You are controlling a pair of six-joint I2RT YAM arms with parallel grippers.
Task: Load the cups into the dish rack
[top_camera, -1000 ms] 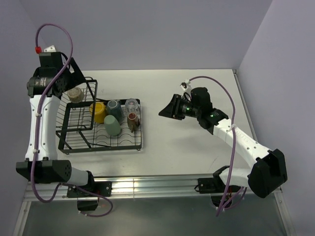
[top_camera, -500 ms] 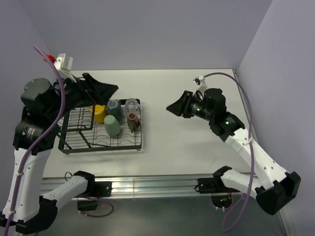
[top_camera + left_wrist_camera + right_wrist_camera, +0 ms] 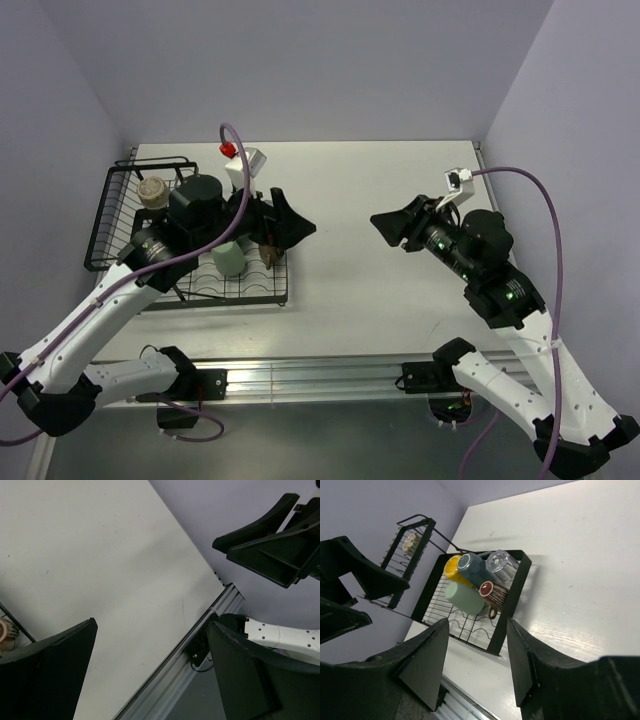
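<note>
The black wire dish rack (image 3: 250, 298) lies at the left, and it also shows in the right wrist view (image 3: 512, 605). On its flat grid lie a yellow mug (image 3: 452, 567), a dark grey mug (image 3: 472, 568), a clear glass (image 3: 503, 564), a pale green tumbler (image 3: 467, 598) and a brown cup (image 3: 493, 593). A beige cup (image 3: 151, 192) stands in the raised basket. My left gripper (image 3: 295, 226) is open and empty, above the rack's right edge, pointing right. My right gripper (image 3: 386, 226) is open and empty, held above the table right of the rack.
The left arm covers the yellow mug, grey mug and glass in the top view. In the left wrist view the right gripper (image 3: 270, 545) shows at the upper right, in front of the side wall. Walls close in the back and sides.
My left arm has swung from over the basket at the far left across the rack to its right edge. My right arm has drawn back to the right. Both grippers stay open.
</note>
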